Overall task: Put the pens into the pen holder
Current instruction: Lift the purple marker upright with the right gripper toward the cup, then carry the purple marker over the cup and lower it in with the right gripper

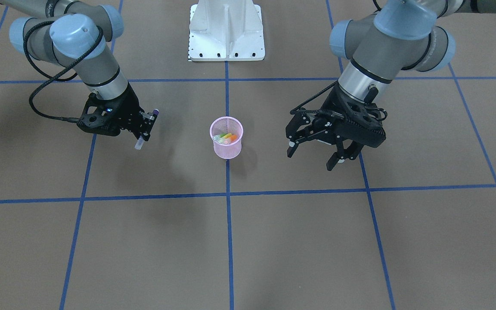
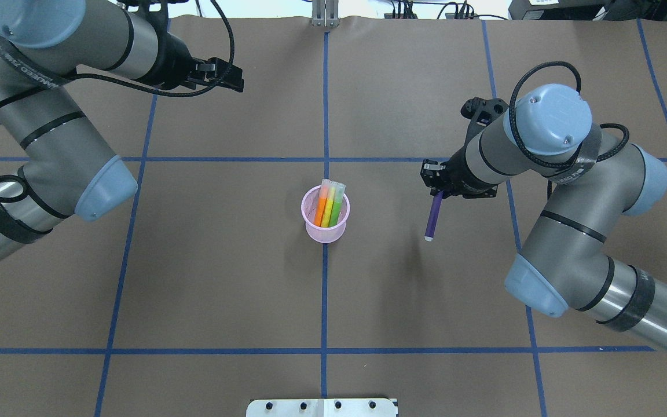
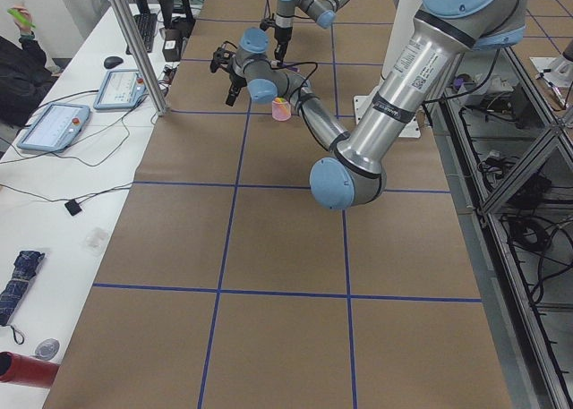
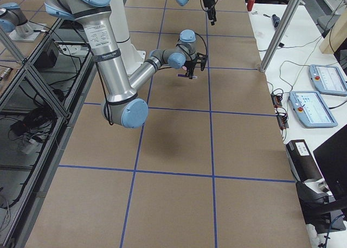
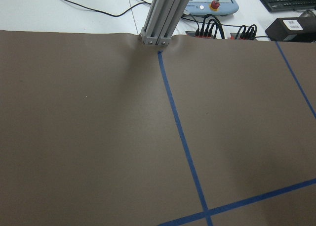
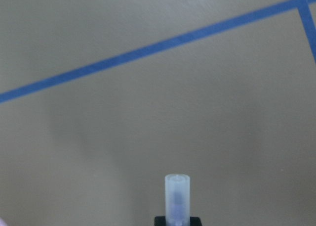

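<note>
Right pincer [image 2: 436, 188] pinching purple pen [image 2: 433, 217], seemingly aloft

4 pens [image 2: 329, 207], 1 pen holder [image 2: 317, 233], 1 left hand [image 1: 311, 158], 1 right hand [image 1: 145, 128].

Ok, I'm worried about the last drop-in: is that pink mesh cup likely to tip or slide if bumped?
Probably light: the pen holder is thin open mesh, so a bump could slide it. It looks narrower at its base, and the three pens inside lean to one side above the rim, so it may tip easily.
</note>
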You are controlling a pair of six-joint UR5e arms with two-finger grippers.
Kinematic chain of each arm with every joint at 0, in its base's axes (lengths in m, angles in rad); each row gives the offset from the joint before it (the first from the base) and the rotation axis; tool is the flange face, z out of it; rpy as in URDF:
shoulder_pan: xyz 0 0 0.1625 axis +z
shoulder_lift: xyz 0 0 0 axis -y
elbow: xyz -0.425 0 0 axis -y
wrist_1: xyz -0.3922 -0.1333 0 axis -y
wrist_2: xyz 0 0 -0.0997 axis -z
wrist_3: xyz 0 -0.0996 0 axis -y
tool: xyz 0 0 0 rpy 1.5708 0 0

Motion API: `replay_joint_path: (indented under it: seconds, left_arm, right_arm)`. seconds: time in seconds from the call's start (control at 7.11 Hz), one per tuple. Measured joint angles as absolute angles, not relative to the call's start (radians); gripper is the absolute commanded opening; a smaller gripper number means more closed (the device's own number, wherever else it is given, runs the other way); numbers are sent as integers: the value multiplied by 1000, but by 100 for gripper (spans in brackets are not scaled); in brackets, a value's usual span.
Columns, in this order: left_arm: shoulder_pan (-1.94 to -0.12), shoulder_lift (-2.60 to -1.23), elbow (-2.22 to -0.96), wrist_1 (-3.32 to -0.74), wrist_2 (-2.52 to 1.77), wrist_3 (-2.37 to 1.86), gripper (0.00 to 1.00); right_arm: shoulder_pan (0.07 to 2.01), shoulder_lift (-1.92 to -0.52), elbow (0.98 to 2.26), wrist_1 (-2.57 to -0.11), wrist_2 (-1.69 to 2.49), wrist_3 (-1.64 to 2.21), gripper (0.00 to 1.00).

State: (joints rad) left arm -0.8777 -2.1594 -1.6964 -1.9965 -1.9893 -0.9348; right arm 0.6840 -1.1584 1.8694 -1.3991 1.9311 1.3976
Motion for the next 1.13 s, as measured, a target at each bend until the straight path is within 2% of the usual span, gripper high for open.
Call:
replay_joint_path:
  seconds: [0.42,0.7,1.13]
  left_arm:
    - [-906,-2106,-1682,-1974,-2001,-870,100]
    - [-922,-2076,-1671,-1973,-2002,-817,100]
    - [-926,-2066,-1625,-1984,-2003,-802,100]
  right_arm:
    - [692,-1060,1950,-1354,1770,1350,0]
    - [657,-1056,1942,-1156,1655,1249,0]
    - [548,-1051,1907,-1029,1456,1116,0]
